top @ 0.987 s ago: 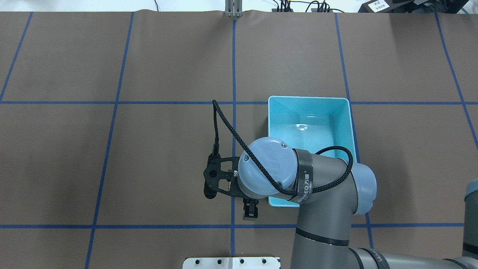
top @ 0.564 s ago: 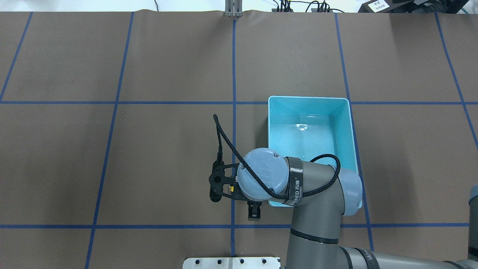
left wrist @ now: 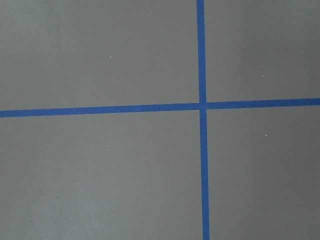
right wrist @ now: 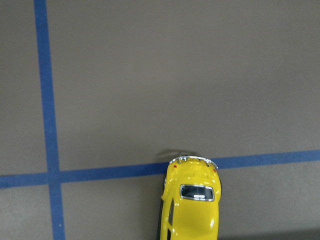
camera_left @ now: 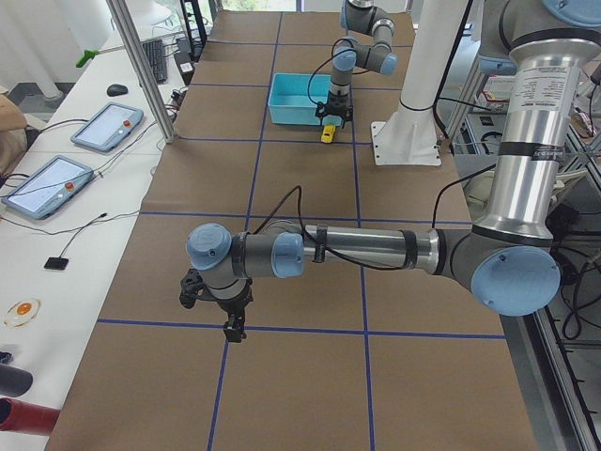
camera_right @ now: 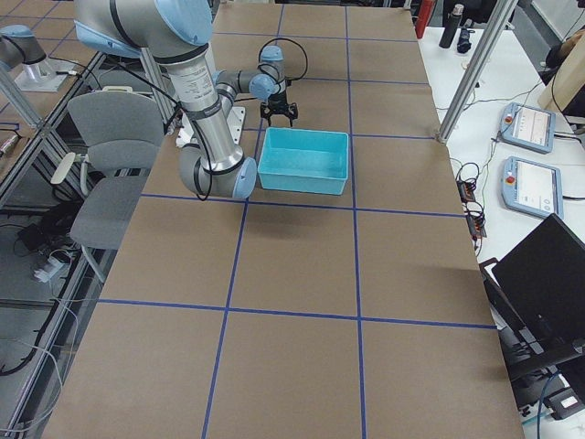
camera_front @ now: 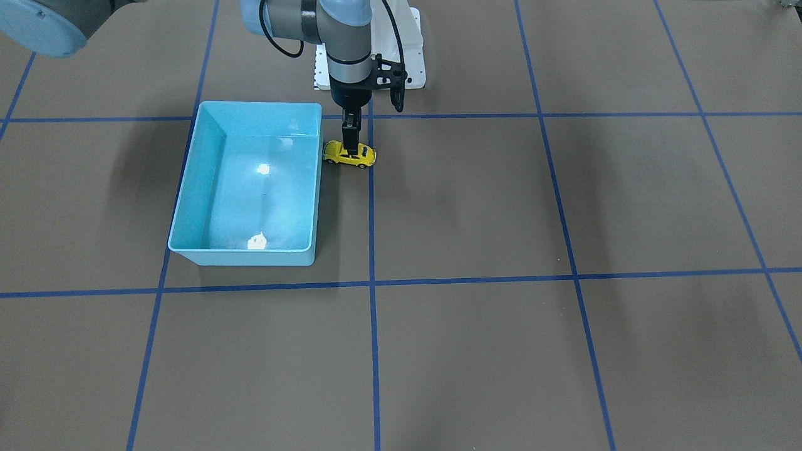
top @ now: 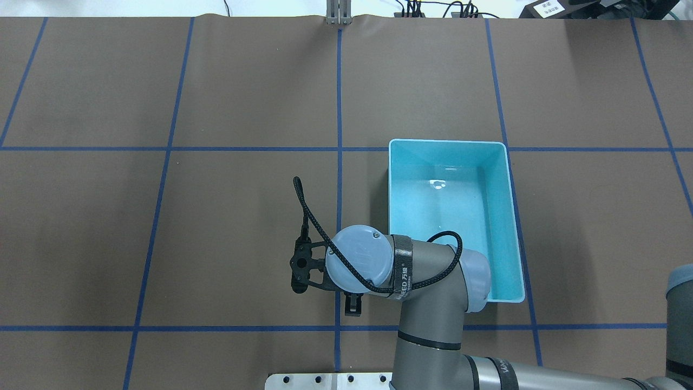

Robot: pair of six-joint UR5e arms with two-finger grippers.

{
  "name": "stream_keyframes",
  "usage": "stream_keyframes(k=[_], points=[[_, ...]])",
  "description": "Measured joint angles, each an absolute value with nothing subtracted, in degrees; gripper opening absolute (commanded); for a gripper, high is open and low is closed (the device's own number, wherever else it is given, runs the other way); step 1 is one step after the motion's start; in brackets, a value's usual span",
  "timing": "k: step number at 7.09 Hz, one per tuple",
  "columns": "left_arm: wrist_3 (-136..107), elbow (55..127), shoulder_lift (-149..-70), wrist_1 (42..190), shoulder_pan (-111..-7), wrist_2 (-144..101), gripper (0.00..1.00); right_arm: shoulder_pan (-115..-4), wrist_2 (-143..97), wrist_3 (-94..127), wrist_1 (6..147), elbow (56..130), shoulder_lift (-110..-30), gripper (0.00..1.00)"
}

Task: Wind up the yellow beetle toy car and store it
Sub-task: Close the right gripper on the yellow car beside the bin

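**Right gripper just above the car, beside the bin**

In the front-facing view we find the yellow beetle toy car (camera_front: 364, 158) on the table in the upper middle of the frame. It sits just right of the light-blue bin (camera_front: 194, 188), with one end almost against the bin's wall and the other near a blue tape line (camera_front: 371, 207). The car's long axis runs left to right across that frame, dipping slightly to the right. The right gripper (camera_front: 352, 149) comes straight down over the car's middle, its fingers wide open and, as far as we can judge, just above the car. We think any wind-up stroke must run along that left-right axis, and the bin blocks the left end. The left gripper (camera_left: 230, 326) hangs well apart over bare table, low in the left-side view. We cannot tell whether its fingers are apart or together.
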State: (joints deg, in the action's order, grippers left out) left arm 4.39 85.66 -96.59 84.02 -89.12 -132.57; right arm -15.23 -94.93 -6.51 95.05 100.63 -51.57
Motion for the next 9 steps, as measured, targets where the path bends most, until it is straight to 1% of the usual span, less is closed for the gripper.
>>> stream_keyframes(k=[3,9], points=[[4.4,85.7,-96.6,84.0,-89.1,-132.5,1.0,-16.5,-94.9,-6.7,94.3,100.5,-52.4,0.99],[4.4,85.6,-96.6,84.0,-89.1,-132.5,1.0,-15.3,-94.6,-6.1,94.2,100.1,-53.3,0.99]])
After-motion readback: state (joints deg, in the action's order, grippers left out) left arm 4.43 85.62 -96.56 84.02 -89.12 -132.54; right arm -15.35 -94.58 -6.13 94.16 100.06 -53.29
